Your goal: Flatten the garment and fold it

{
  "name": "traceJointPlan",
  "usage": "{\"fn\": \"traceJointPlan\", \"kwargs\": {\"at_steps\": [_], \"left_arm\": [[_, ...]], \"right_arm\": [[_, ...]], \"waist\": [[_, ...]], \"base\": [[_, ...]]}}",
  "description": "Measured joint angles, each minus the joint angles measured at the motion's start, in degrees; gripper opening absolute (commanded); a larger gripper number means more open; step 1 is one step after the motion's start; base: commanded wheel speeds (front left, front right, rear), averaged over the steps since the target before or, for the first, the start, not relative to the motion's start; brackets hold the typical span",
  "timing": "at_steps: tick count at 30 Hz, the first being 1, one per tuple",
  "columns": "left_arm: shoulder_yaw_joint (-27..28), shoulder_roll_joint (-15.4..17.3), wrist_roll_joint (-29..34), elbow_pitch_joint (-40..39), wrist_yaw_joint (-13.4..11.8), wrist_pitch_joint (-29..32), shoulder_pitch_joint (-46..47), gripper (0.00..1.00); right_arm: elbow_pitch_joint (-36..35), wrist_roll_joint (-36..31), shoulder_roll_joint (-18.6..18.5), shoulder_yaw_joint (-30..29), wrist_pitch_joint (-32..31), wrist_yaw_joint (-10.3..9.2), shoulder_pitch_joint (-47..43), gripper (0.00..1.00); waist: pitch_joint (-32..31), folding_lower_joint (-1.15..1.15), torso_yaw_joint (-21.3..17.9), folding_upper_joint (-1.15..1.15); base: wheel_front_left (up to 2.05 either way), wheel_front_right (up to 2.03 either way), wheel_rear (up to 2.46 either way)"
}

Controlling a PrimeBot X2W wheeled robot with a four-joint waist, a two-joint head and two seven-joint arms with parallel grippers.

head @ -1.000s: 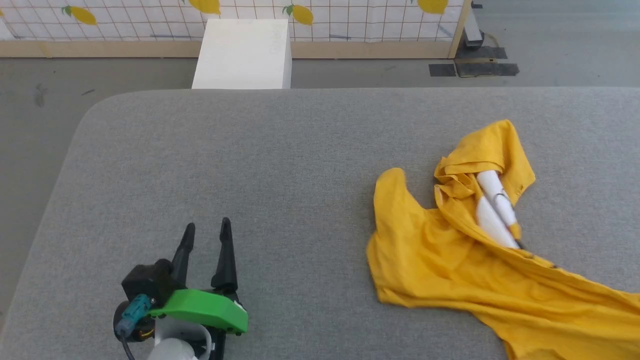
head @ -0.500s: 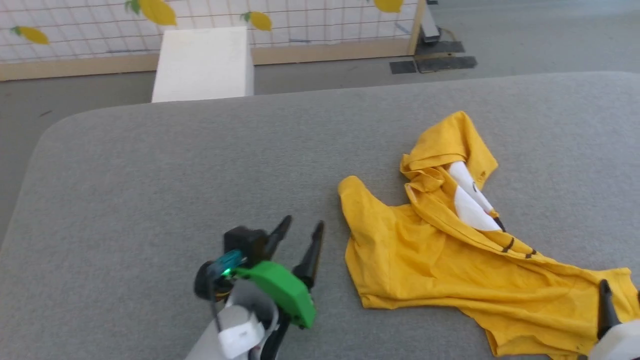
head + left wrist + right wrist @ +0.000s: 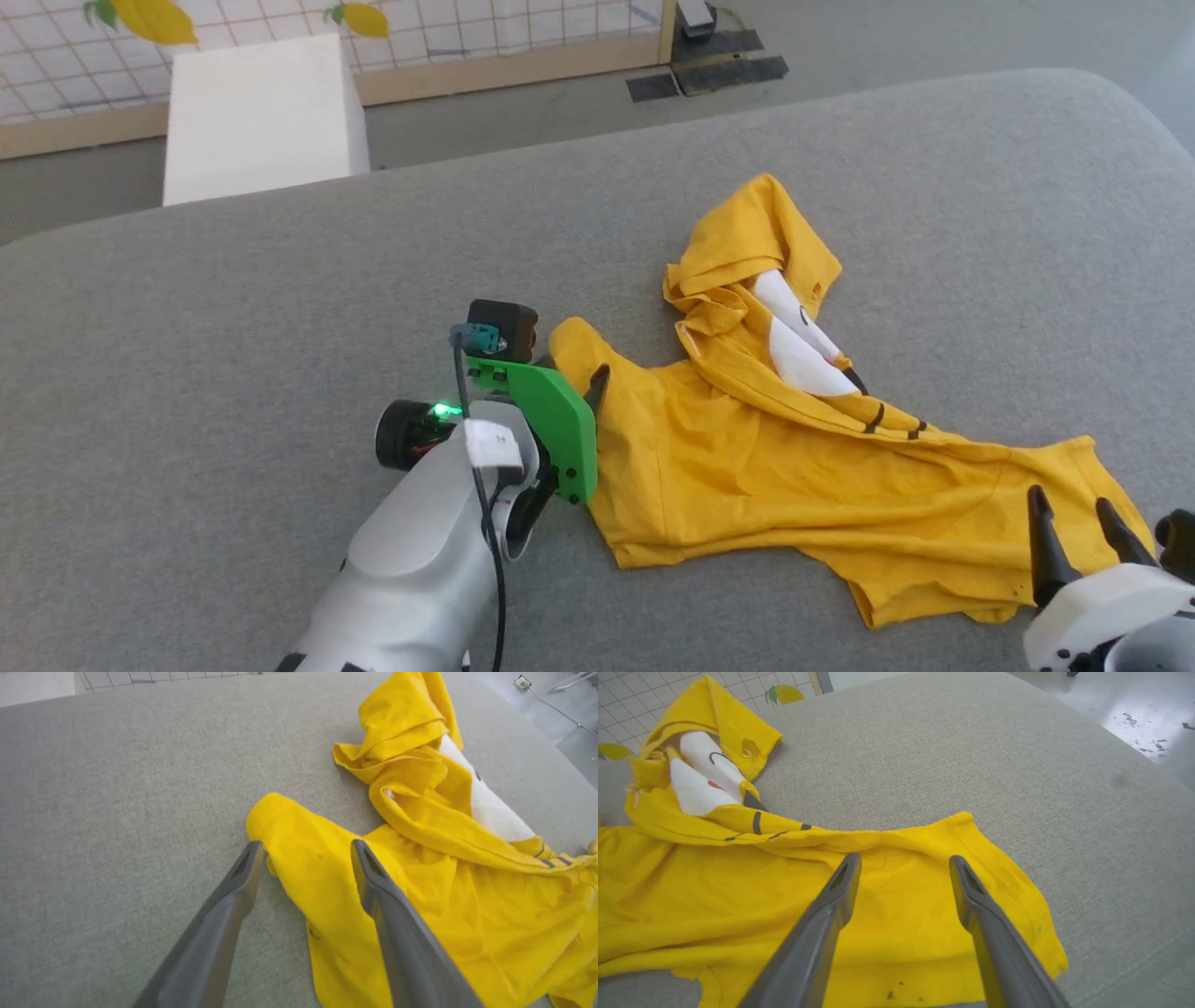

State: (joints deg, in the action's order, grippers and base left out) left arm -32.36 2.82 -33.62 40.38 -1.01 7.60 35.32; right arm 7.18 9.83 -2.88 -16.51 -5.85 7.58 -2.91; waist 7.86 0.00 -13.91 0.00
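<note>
Fingers apart on both — left hand (image 3: pixel 306 847) astride a corner of the garment (image 3: pixel 747 457), right hand (image 3: pixel 906 858) over its hem.

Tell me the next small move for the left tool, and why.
Probably lower the left tool slightly and close it on the yellow flap lying between its open fingers. The garment is crumpled, part folded over its white print, so pinching that outer flap looks like the way to start spreading it flat.
</note>
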Motion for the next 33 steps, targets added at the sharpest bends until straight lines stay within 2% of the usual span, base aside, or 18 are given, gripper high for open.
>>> {"fn": "traceJointPlan", "kwargs": {"at_steps": [4,6,7,8,9,14,16,19,25,28,32,33], "left_arm": [[-3.4,-0.1,-0.9,7.2,-2.9,8.1,2.5,1.00],[-4.8,0.1,-1.4,8.5,-2.6,11.5,3.5,1.00],[-4.9,0.2,-2.7,8.3,-1.7,13.0,4.1,0.80],[-4.8,0.3,-4.7,7.8,-1.2,13.3,4.3,0.33],[-5.0,0.3,-5.1,7.6,-0.8,12.9,4.4,0.00],[-3.3,0.2,-5.6,6.9,-1.0,4.0,3.0,0.00],[-1.7,1.0,-6.2,6.0,-1.5,0.7,1.9,0.00],[0.9,4.0,-7.4,3.7,-2.6,-3.6,-0.7,0.00],[5.7,11.0,-8.8,-2.5,-7.3,-5.7,-8.7,0.00],[7.5,13.1,-10.4,-6.8,-9.6,-6.2,-13.4,0.00],[9.8,14.1,-11.7,-12.2,-13.0,-7.3,-18.8,0.00],[10.1,14.3,-11.7,-13.2,-13.4,-8.1,-19.8,0.95]], "right_arm": [[-0.1,0.6,0.0,1.5,0.0,0.00,0.8,1.00],[-0.1,1.2,0.0,2.2,0.0,0.00,0.9,1.00],[-0.1,1.4,0.0,2.5,0.0,0.00,0.9,1.00],[-0.1,1.5,0.0,2.6,0.1,0.00,0.9,1.00],[-0.2,1.5,0.0,2.6,0.1,0.00,0.9,1.00],[-1.4,1.4,0.0,2.6,0.2,0.00,0.9,1.00],[-2.2,1.2,0.0,2.5,0.4,0.00,0.9,1.00],[-3.9,0.2,0.0,2.9,0.4,0.00,0.8,1.00],[-7.6,-3.9,0.0,8.3,-0.4,0.00,0.9,1.00],[-8.2,-5.9,0.0,11.5,-1.8,0.00,1.6,1.00],[-7.6,-7.9,0.0,14.9,-4.4,0.00,3.6,1.00],[-7.2,-8.0,0.0,15.4,-4.9,0.00,4.0,1.00]], "waist": [[1.2,0.00,-1.3,0.00],[1.7,0.00,-1.7,0.00],[1.8,0.00,-1.9,0.00],[2.0,0.00,-2.0,0.00],[2.0,0.00,-1.9,0.00],[1.9,0.00,-0.3,0.00],[1.7,0.00,0.6,0.00],[1.4,0.00,2.5,0.00],[0.9,0.00,7.0,0.00],[0.7,0.00,9.1,0.00],[0.5,0.00,12.0,0.00],[0.5,0.00,12.6,0.00]], "base": [[0.00,0.00,0.00],[0.00,0.00,0.00],[0.00,0.00,0.00],[0.00,0.00,0.00],[0.00,0.00,0.00],[0.00,0.00,0.00],[0.00,0.00,0.00],[0.00,0.00,0.00],[0.00,0.00,0.00],[0.00,0.00,0.00],[0.00,0.00,0.00],[0.00,0.00,0.00]]}}
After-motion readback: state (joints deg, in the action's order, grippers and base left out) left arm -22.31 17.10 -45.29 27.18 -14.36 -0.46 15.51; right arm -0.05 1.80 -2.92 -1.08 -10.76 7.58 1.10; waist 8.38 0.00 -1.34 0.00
